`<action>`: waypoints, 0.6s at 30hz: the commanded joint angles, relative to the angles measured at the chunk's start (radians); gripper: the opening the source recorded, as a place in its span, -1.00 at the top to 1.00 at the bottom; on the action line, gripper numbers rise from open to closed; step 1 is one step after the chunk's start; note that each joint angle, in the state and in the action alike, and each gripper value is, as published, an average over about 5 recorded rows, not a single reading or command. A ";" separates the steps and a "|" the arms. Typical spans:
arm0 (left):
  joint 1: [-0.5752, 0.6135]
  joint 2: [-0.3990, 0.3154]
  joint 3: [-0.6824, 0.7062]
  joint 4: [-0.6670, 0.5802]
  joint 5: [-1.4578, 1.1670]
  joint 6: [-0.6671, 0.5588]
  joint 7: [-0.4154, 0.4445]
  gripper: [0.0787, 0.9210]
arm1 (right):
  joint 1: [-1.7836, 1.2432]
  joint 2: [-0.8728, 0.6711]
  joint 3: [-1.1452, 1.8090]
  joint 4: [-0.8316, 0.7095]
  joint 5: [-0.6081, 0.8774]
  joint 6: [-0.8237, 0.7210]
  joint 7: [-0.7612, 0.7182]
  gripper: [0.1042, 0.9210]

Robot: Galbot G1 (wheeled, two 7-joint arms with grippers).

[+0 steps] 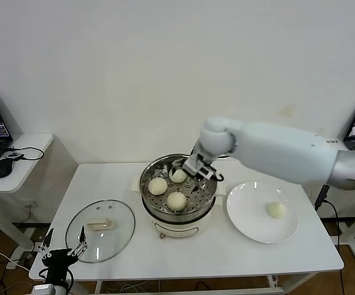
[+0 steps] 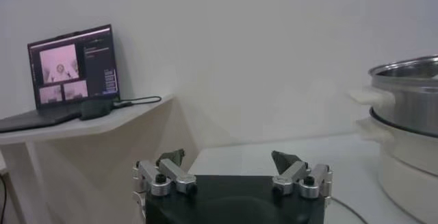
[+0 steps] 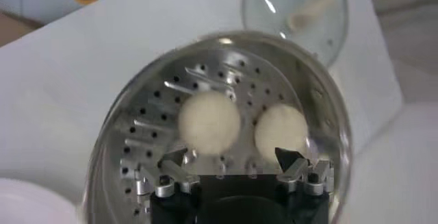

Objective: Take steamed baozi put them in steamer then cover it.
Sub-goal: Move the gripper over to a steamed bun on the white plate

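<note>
**Three buns in the basket, one on the plate**

The right gripper [image 1: 193, 167] hangs over the far side of the steamer [image 1: 211, 196], its jaws released and empty just above a baozi. The steamer is a round, shiny steel basket with a perforated floor, seated on a white pot base in the middle of the white desk [image 1: 183, 252]. Three steamed baozi lie on that floor: one at the left [image 1: 158, 186], one at the front [image 1: 176, 200] and one at the back [image 1: 179, 176], directly under the right gripper. All are smooth, round and creamy-white. In the right wrist view two of them [image 3: 209, 122] [image 3: 281, 128] sit side by side on the holed metal, apart from each other, beyond the spread fingertips [image 3: 286, 157].

A fourth baozi [image 1: 276, 210] rests on the flat white plate [image 1: 245, 215] to the right of the steamer.

The cover [image 1: 119, 236], a round clear glass lid with a metal rim and a cream oblong handle [image 1: 100, 225] at its centre, lies flat on the desk left of the steamer, near but not touching it.

The left gripper [image 1: 61, 252] is parked low off the desk's front left corner, jaws spread and holding nothing.
</note>
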 commanded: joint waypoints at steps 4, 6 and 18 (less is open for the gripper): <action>-0.009 0.021 0.012 0.001 -0.003 0.003 0.002 -0.77 | -0.019 -0.412 0.072 0.104 0.069 -0.265 -0.017 -0.76; -0.013 0.023 0.020 0.001 -0.002 0.003 0.002 -0.77 | -0.048 -0.474 0.076 0.113 0.033 -0.253 -0.021 -0.76; -0.017 0.028 0.050 -0.001 0.009 0.009 0.004 -0.77 | -0.438 -0.585 0.317 0.005 -0.175 -0.188 -0.022 -0.76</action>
